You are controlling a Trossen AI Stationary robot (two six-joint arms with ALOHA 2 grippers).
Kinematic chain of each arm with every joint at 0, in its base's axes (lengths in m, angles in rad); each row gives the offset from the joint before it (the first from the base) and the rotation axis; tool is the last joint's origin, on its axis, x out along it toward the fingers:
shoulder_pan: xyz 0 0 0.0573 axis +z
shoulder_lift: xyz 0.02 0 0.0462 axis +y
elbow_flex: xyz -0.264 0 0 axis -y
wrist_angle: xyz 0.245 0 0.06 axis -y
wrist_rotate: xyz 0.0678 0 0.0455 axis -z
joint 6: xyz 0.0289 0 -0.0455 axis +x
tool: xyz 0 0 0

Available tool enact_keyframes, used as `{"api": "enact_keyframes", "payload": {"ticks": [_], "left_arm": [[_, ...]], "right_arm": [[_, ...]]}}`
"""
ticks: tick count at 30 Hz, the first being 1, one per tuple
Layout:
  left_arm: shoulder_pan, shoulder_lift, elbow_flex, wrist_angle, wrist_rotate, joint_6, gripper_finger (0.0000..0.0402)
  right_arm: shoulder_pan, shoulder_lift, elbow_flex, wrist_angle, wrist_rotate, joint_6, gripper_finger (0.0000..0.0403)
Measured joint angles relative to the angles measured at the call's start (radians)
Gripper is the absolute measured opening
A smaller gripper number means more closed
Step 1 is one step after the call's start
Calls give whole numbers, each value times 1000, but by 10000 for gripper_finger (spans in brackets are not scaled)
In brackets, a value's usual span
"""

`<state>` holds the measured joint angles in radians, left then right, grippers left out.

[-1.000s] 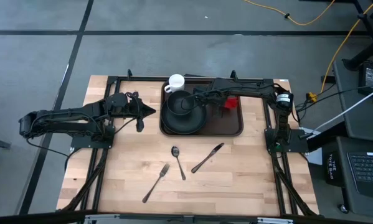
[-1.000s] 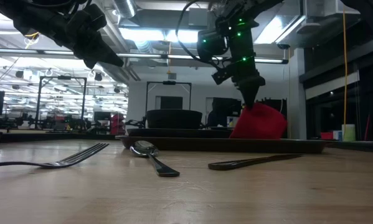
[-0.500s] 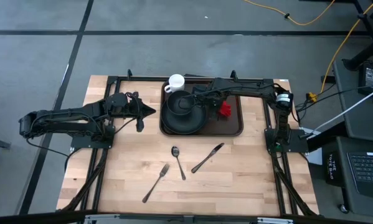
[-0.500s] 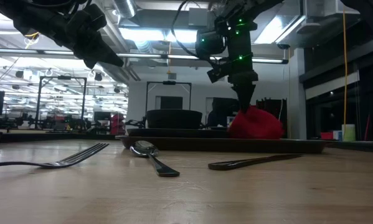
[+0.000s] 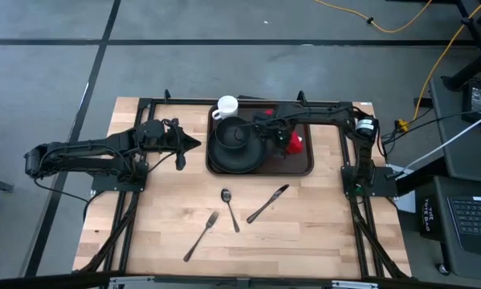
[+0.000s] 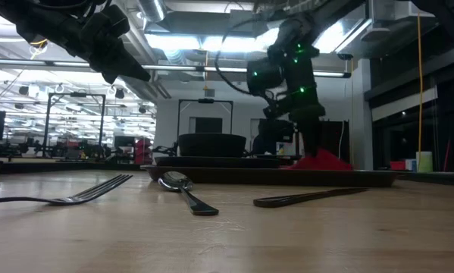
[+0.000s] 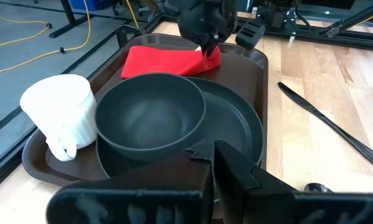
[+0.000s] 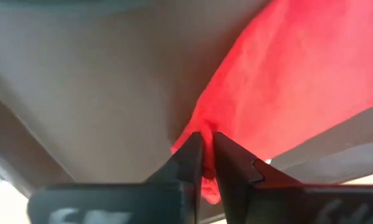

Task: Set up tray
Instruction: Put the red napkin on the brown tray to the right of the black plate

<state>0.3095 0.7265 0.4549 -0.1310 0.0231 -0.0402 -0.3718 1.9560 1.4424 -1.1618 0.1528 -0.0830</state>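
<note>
Right jaws (image 8: 203, 163): we pinch the napkin (image 5: 291, 142), nearly closed.
Tray (image 5: 306, 164): we lay it flat, then let go.
Left jaws (image 5: 193, 144): closed, empty.

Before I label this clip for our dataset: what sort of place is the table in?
Most likely a robotics lab or open workshop. The low view shows ceiling strip lights over rows of workstations; the high view shows a yellow cable trailing across the bare floor and a laptop beside the table.
</note>
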Motion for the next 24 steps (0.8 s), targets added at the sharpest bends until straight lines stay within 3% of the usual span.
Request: {"api": "enact_keyframes", "payload": {"ticks": [15,24], "left_arm": [[0,0,0,0,0,1,6],[0,0,0,0,0,0,6]], "right_arm": [[-37,0,-45,124,-313,12,87],[-38,0,-43,138,-323,29,109]]}}
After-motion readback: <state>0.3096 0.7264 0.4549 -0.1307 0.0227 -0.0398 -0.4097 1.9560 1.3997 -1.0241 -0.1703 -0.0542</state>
